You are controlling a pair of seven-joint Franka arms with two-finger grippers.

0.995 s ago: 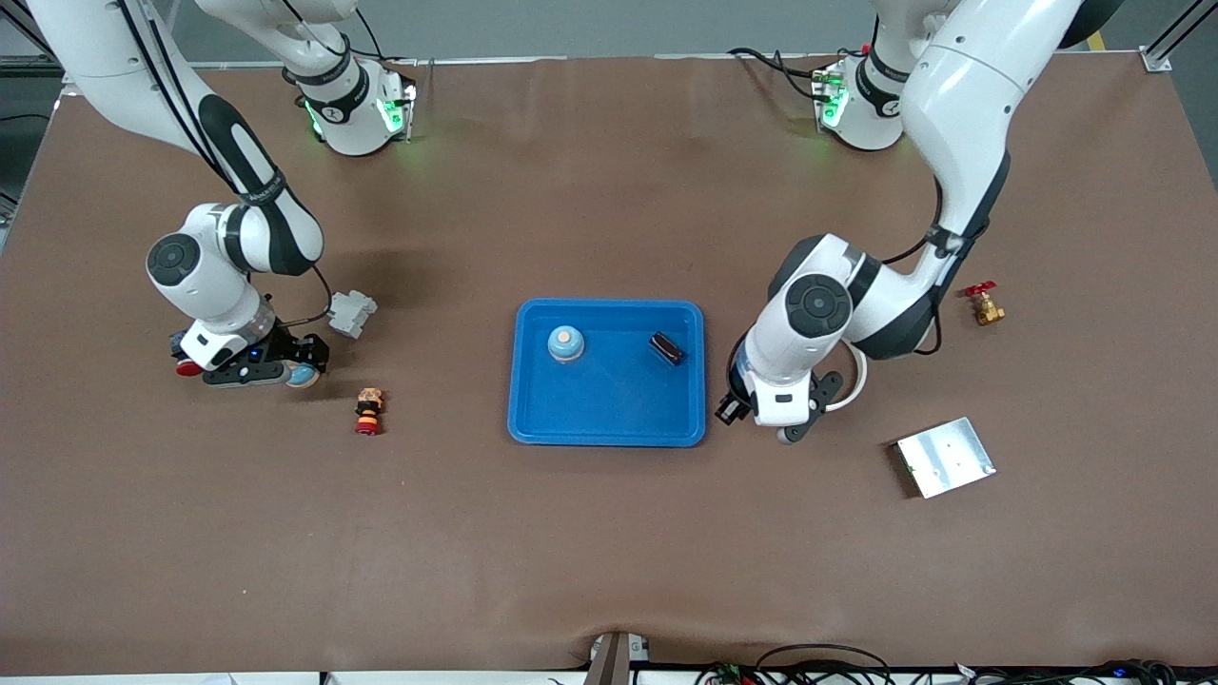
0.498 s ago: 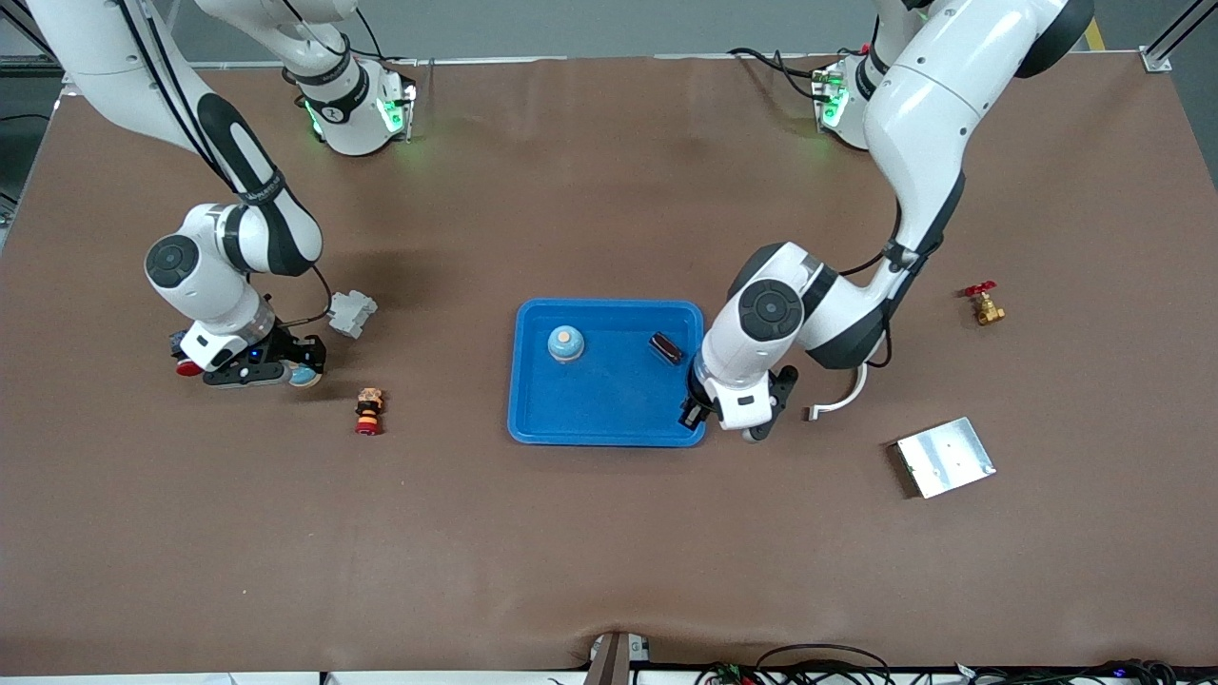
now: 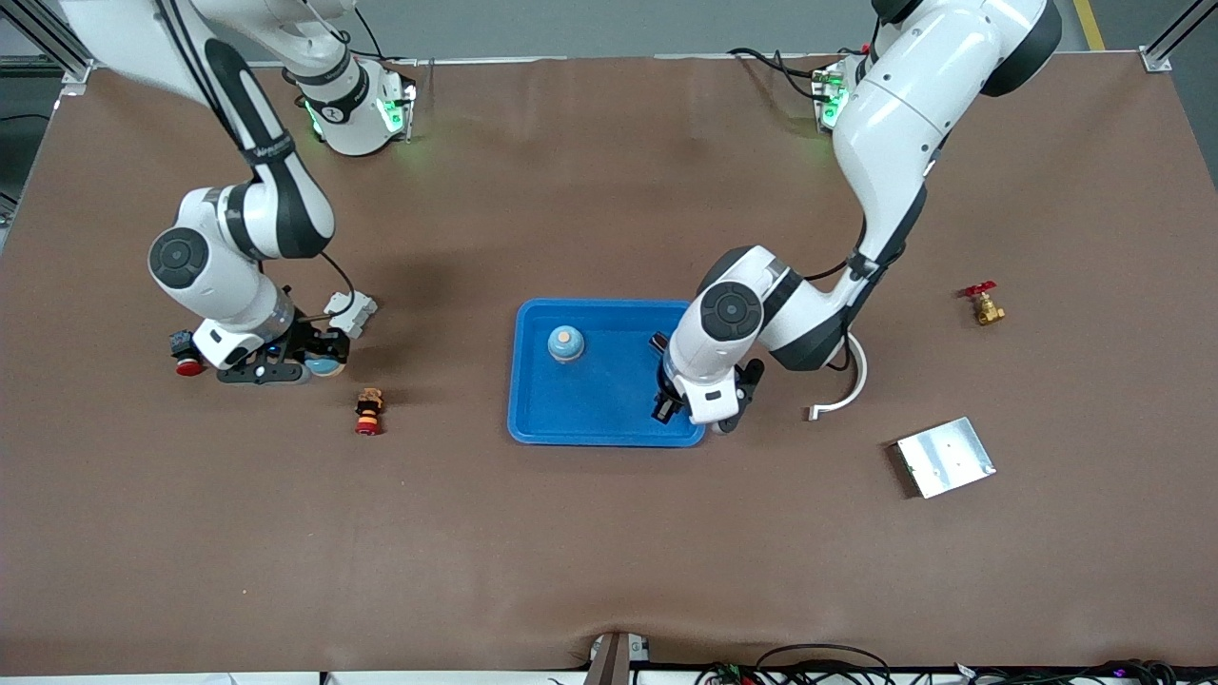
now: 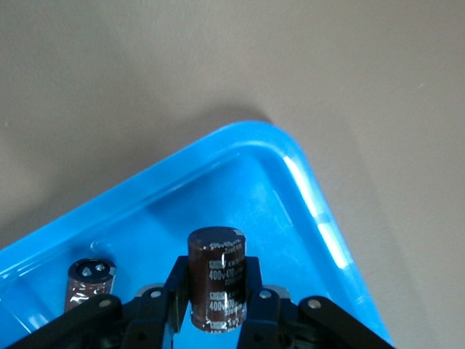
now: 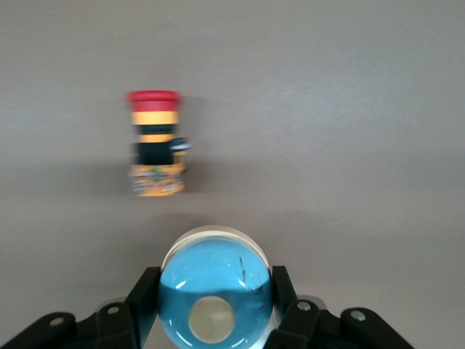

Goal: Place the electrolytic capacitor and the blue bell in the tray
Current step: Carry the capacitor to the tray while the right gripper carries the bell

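Left gripper (image 4: pixel 216 309) over the blue tray's (image 3: pixel 533 419) corner at the left arm's end, clamped on a brown capacitor (image 4: pixel 216 280); a second capacitor (image 4: pixel 90 282) and a blue bell (image 3: pixel 565 343) lie inside. Right gripper (image 5: pixel 215 309) near the right arm's end, pinching another blue bell (image 5: pixel 215 291) beside a red-capped push button (image 5: pixel 155 142).

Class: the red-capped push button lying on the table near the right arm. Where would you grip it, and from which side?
Probably across the narrow black middle of the push button, coming straight down from above. It lies on its side, red cap toward the front camera, so both flanks of the waist are free, and the wider ends would stop it sliding.
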